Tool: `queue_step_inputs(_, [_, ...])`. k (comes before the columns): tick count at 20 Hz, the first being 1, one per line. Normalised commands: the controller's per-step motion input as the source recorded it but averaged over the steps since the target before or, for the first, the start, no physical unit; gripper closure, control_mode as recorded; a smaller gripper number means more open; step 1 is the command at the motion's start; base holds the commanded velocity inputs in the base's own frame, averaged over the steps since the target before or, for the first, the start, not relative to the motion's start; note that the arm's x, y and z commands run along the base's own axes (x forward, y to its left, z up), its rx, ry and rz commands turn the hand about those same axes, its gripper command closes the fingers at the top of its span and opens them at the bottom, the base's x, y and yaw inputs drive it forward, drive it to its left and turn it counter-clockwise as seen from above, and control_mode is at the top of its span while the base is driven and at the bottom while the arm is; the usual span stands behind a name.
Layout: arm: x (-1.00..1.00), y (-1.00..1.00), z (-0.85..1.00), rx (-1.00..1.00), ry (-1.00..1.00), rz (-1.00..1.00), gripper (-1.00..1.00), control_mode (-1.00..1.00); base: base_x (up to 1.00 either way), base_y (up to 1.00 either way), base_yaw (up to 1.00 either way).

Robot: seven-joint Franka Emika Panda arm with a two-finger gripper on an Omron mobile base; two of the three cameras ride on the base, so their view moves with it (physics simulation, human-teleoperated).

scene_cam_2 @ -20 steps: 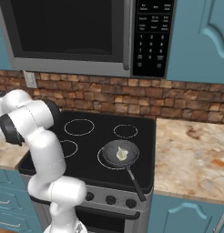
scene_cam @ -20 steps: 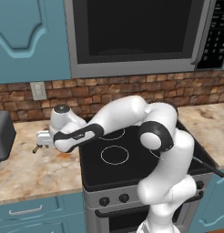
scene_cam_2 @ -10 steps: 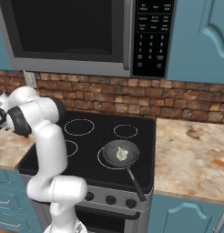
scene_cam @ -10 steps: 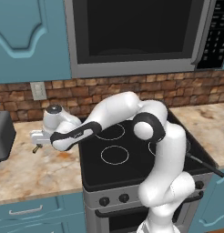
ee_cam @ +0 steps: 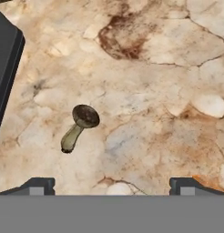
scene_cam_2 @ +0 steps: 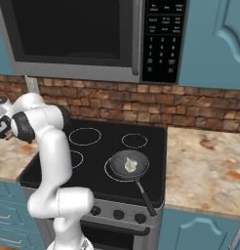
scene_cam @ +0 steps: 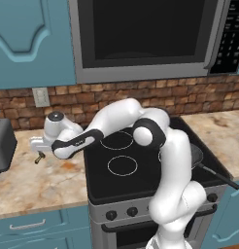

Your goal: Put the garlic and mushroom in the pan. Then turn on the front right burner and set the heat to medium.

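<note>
Mushroom (ee_cam: 79,126) lying on its side on the stone worktop (ee_cam: 145,91), left of the stove.
Jaws are hanging wide open above it; likely light and soft, so pinching gently at the stem seems best.

The arm (scene_cam: 165,160) is built of smooth, glossy white shells — fat, rounded segments that join like tubes. Dark, near-black bands mark the joints: one wraps the big elbow, another runs as a long dark strip along the forearm near the wrist. A grey disc caps the white wrist housing. The base column is white and bulbous. The gripper (ee_cam: 112,184) ends in two small dark grey finger tips — blocky, with paler faces
</note>
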Motion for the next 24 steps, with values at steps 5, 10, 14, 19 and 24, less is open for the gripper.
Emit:
queue_step_inputs(5, [0.27,0.19,-0.1,0.02,-0.01,0.0,-1.0,-1.0,0.0,0.0,0.0])
queue_step_inputs(10, [0.13,0.2,-0.11,-0.01,0.02,0.0,-1.0,-1.0,0.0,0.0,0.0])
queue_step_inputs(14, [0.16,0.22,-0.12,-0.03,0.03,0.0,-1.0,-1.0,0.0,0.0,0.0])
queue_step_inputs(19, [0.35,0.2,-0.21,-0.04,0.03,0.0,-1.0,-1.0,0.0,0.0,0.0])
queue_step_inputs(24, [0.4,0.12,-0.18,-0.05,0.01,-0.02,-1.0,-1.0,0.0,0.0,0.0])
